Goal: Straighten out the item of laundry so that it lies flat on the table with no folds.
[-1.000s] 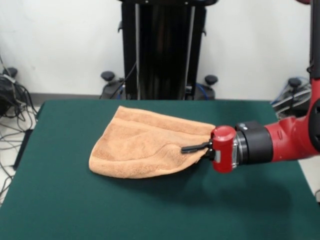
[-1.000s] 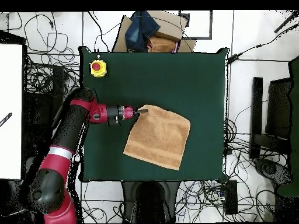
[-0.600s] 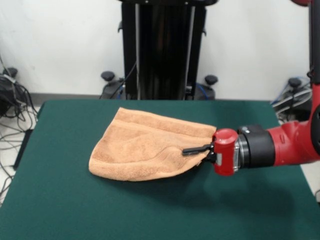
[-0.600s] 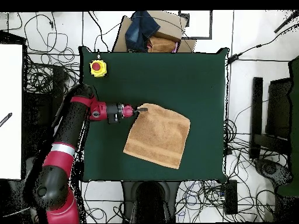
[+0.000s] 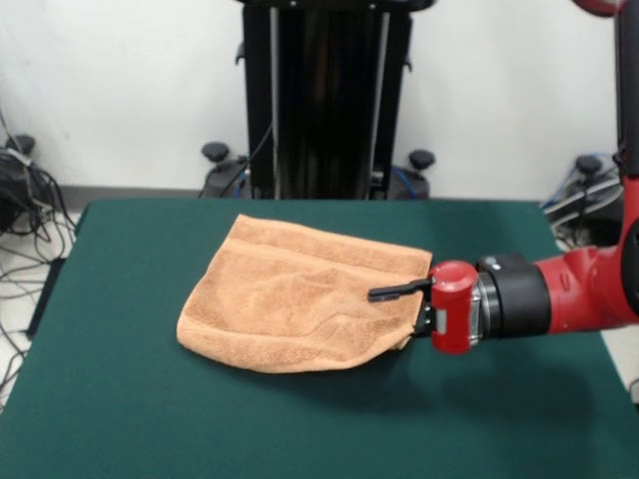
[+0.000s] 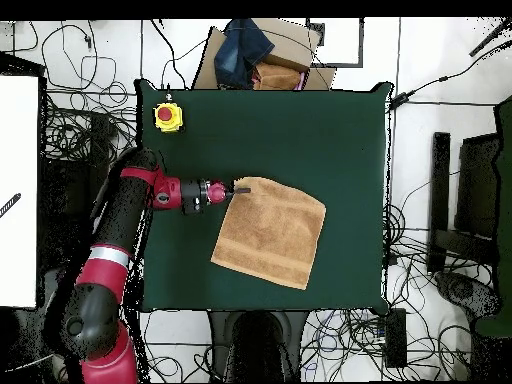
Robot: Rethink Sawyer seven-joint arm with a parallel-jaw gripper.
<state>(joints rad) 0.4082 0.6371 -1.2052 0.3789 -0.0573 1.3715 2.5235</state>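
The item of laundry (image 5: 290,304) (image 6: 270,232) is a peach-orange towel lying near the middle of the dark green table (image 5: 120,399) (image 6: 300,130). It is rumpled: its front edge is rounded and folded under, and creases run across its top. My gripper (image 5: 397,297) (image 6: 240,187) reaches in sideways, low over the table, at the towel's right corner in the front view. One black finger (image 5: 394,291) is above that corner, which looks slightly raised. The lower finger is hidden by the cloth.
A yellow box with a red button (image 6: 167,116) stands near one table corner in the overhead view. A cardboard box with clothes (image 6: 262,58) sits just beyond the table's far edge. Cables cover the floor all round.
The gripper has shifted slightly right in the front view, opening and letting go of the towel's corner. The cloth near that corner has slackened a little and the crease has moved.
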